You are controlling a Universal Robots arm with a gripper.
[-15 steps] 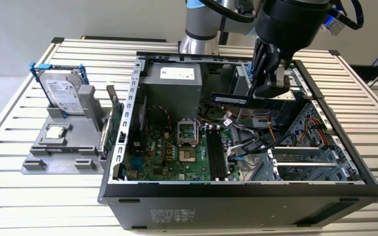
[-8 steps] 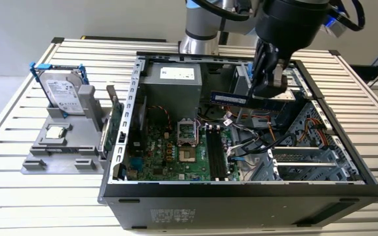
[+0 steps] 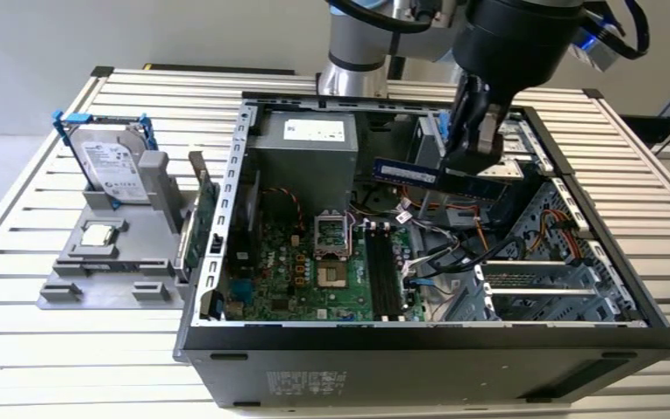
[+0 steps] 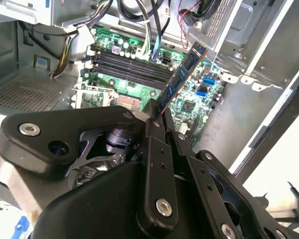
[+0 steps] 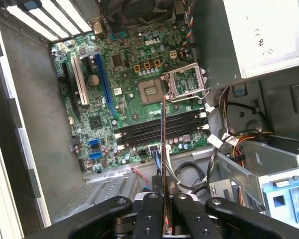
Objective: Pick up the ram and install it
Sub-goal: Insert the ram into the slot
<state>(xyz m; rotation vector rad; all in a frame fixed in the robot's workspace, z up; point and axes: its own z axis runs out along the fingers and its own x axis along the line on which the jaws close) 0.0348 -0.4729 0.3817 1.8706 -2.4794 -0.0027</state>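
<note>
My gripper (image 3: 473, 168) is shut on the ram (image 3: 407, 172), a long thin stick of circuit board with a white label. I hold it level in the air inside the open computer case, above the motherboard (image 3: 300, 262). In the second wrist view the ram (image 4: 183, 72) sticks out from the gripper (image 4: 157, 113) over the board. The first wrist view shows the ram (image 5: 163, 144) edge-on, rising from the gripper (image 5: 164, 201) and crossing over the black memory slots (image 5: 154, 130). Those slots (image 3: 382, 271) lie below the ram and apart from it.
The case walls (image 3: 233, 175) ring the motherboard, with the power supply (image 3: 306, 144) at the back and cables (image 3: 457, 253) and a drive cage on the exterior view's right. On the exterior view's left a grey fixture (image 3: 102, 279) holds a hard drive (image 3: 112, 166), a processor chip (image 3: 99, 233) and a green board (image 3: 203, 214).
</note>
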